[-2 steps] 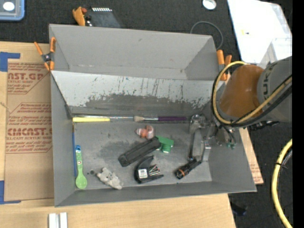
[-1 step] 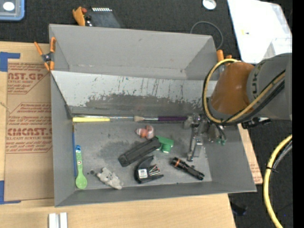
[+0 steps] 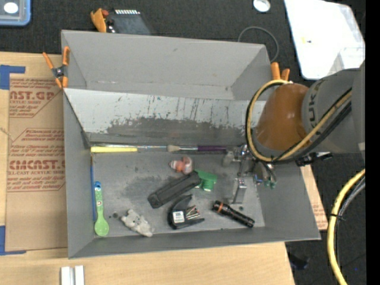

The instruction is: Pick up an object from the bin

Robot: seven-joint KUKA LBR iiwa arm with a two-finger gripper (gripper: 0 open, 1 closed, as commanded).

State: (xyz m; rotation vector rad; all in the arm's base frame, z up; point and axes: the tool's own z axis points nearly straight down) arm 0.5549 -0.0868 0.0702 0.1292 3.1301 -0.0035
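The gripper hangs low at the right of the bin. A black marker-like cylinder lies just near-side of it, apart. Whether the gripper is spread or closed cannot be told.

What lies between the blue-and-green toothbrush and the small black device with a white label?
In the camera view, a small whitish lump lies between the toothbrush and the black device.

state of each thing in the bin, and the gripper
gripper: low at the right of the bin, beside the marker
marker: lying flat
brush: flat along the back wall
toothbrush: flat by the left wall
black block: lying aslant, mid-bin
green piece: against the block's end
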